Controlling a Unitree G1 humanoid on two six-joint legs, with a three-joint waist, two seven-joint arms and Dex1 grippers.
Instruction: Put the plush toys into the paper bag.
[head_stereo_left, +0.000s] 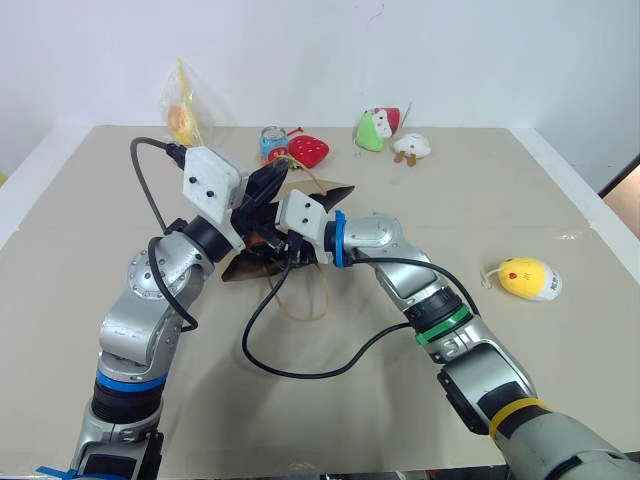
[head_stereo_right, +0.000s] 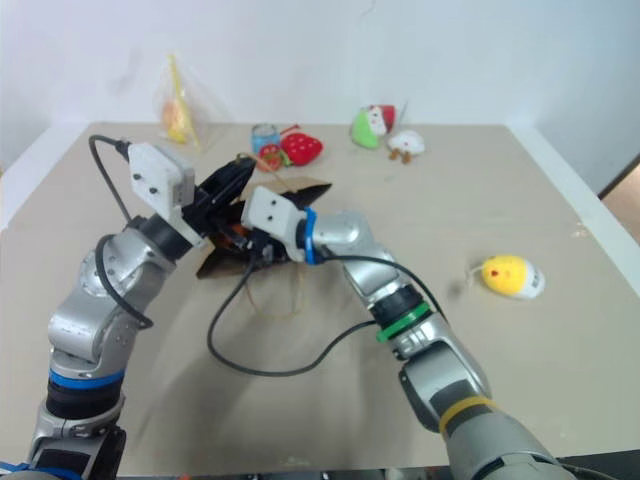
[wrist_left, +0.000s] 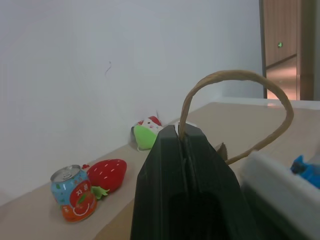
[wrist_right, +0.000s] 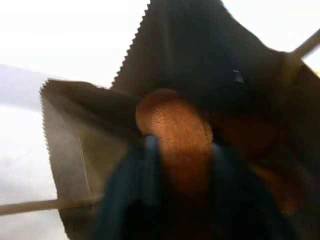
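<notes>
Step in hand: brown plush goes into the paper bag. Left gripper is pressed together on the bag's cord handle, holding the mouth up. Right gripper is at the mouth, fingers either side of the plush; grip or release, cannot tell. Yellow egg plush lies well apart at 3 o'clock. Next: free the brown one, fetch the yellow.

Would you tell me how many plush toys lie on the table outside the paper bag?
4: a red strawberry plush beside the can, a green plush and a white plush farther back, a yellow plush on the right. Another may be hidden inside the paper bag.
</notes>
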